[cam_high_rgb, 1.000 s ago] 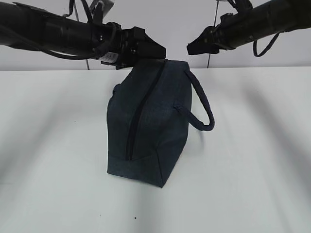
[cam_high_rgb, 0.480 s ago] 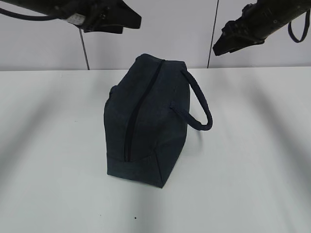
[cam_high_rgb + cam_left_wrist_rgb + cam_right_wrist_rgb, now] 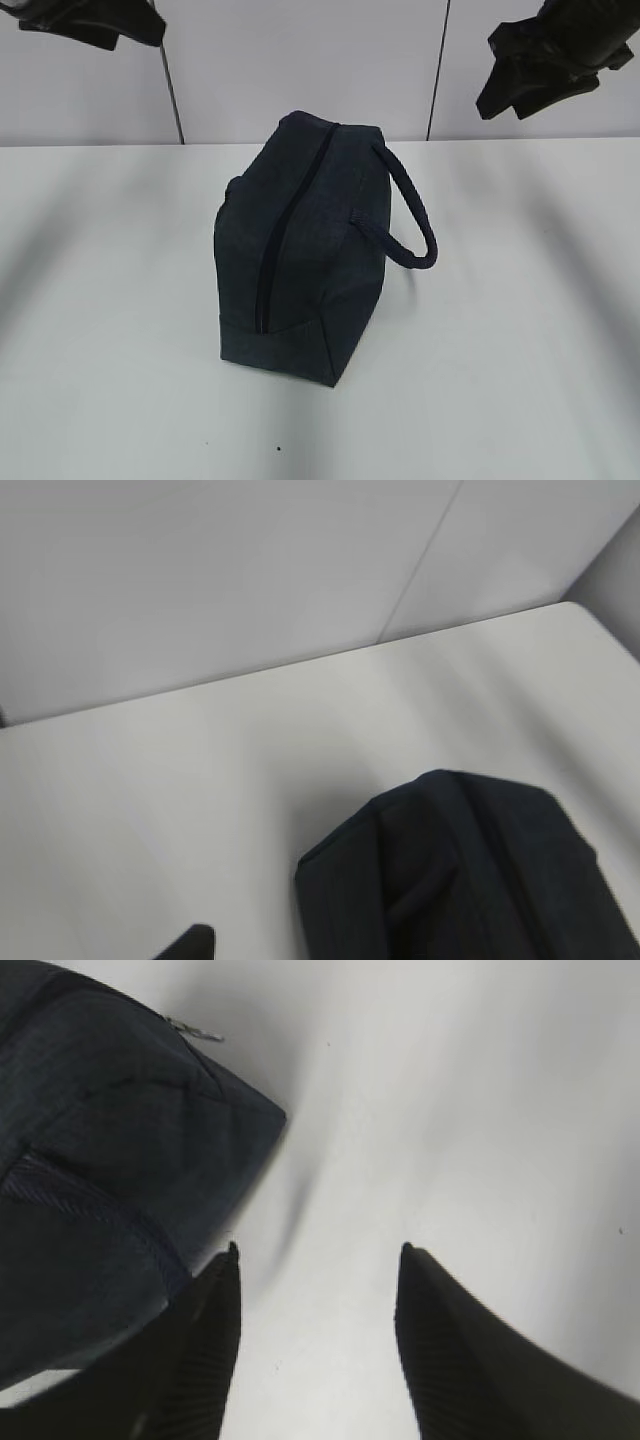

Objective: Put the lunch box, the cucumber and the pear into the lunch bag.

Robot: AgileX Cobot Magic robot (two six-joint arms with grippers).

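The dark navy lunch bag stands on the white table with its long zipper shut and its looped handle hanging to the right. One end of the bag shows in the left wrist view, and the bag with its silver pull shows in the right wrist view. My left gripper hangs high at the top left, with only one fingertip showing in its own view. High at the top right, my right gripper is open and empty. The lunch box, the cucumber and the pear are out of view.
The white table stretches bare on all sides of the bag. A pale wall with vertical seams closes the back. The table's far right corner shows in the left wrist view.
Both arms have risen and drawn apart, away from the top of the bag: the left up and leftward, the right up and rightward. The bag has not moved.
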